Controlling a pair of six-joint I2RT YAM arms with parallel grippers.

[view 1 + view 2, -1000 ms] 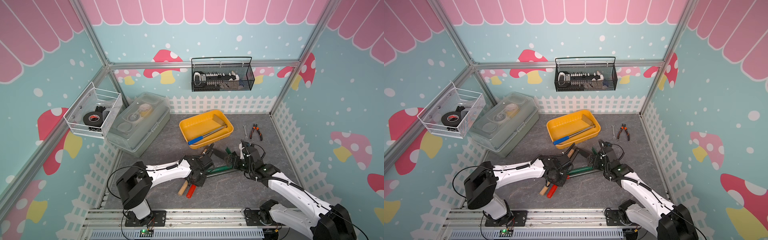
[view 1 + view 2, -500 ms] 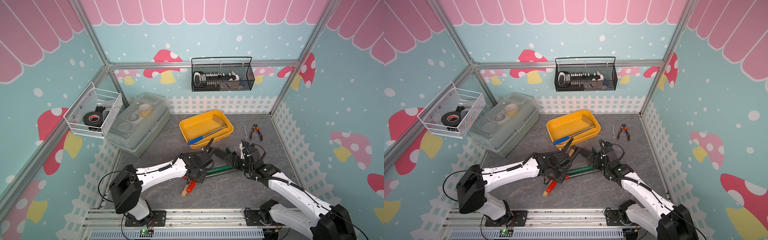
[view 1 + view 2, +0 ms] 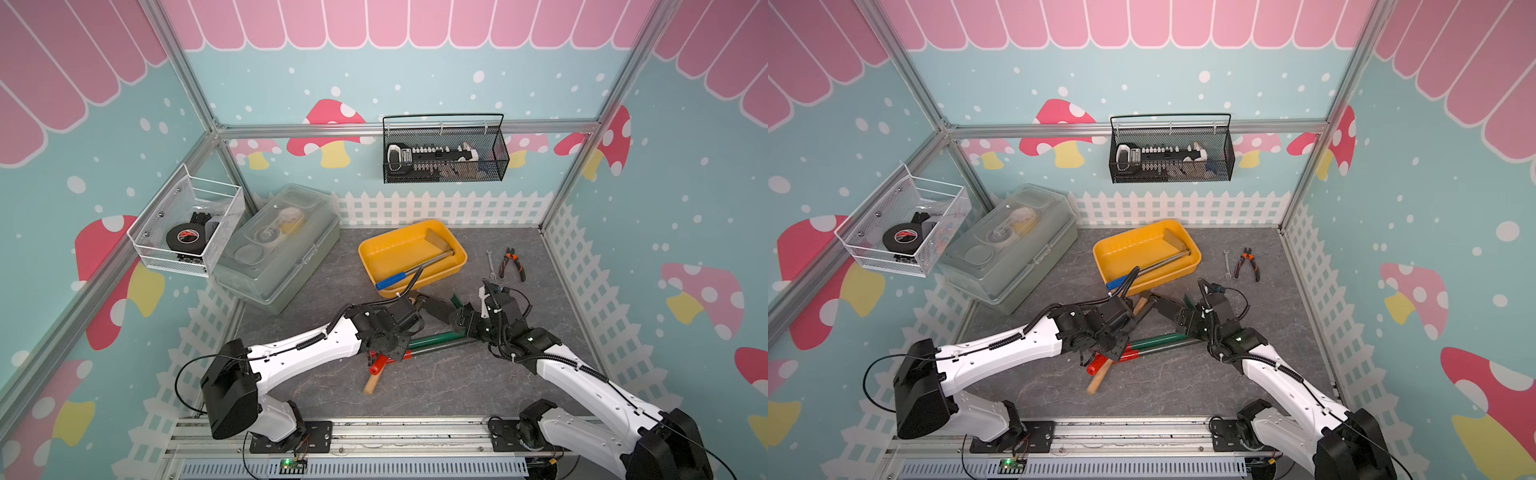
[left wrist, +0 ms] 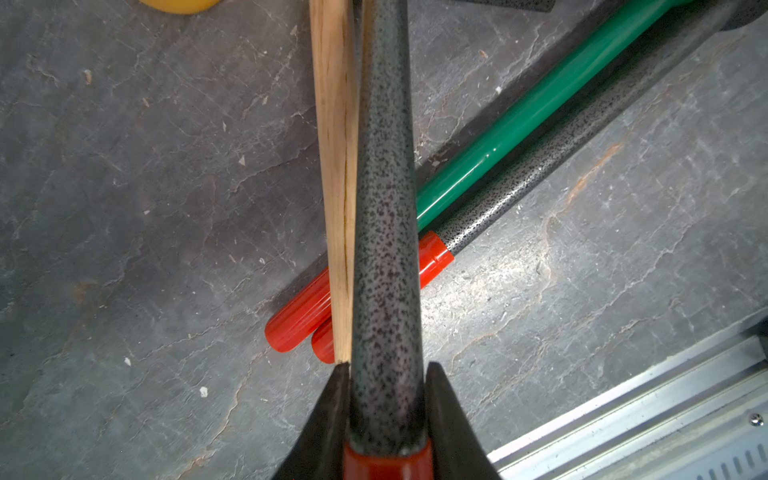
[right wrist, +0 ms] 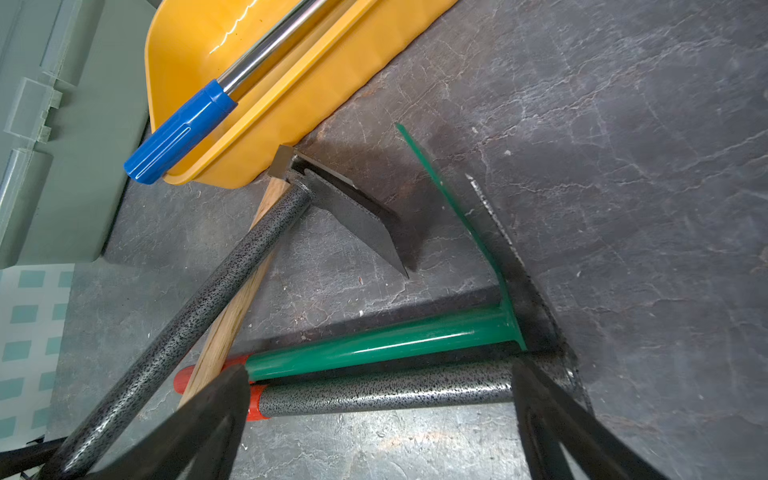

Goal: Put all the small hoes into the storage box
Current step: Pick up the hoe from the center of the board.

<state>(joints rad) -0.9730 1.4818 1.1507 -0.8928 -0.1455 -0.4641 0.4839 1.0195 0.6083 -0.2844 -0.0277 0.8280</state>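
In both top views the surface point(image 3: 457, 386) carries one yellow storage box point(image 3: 386, 249), one grey lidded box point(image 3: 286, 249), one spanner point(image 3: 491, 266), one pair of pliers point(image 3: 512, 266) and four long-handled tools bunched between the two arms. Two wire baskets hang on the walls. The white basket point(image 3: 224, 237) holds one roll of black tape point(image 3: 185, 238), and the black basket point(image 3: 490, 162) holds what may be a socket set. The storage box holds a single blue-handled tool point(image 3: 390, 281), its grip poking over the near rim.

In the left wrist view the left claw point(image 4: 386, 365) pinches the small hoe point(image 4: 384, 208) on its speckled shaft just above the red grip. The shaft runs straight away from the claw, over a wooden handle point(image 4: 334, 124).

In the right wrist view the hoe's long axis points at the storage box point(image 5: 199, 50). Its head sits just outside the box's corner, with the blade point(image 5: 361, 224) turned toward the right arm. The right claw point(image 5: 380, 368) is spread wide, with a green-handled tool point(image 5: 374, 345) and a second speckled tool point(image 5: 374, 395) between its fingers.
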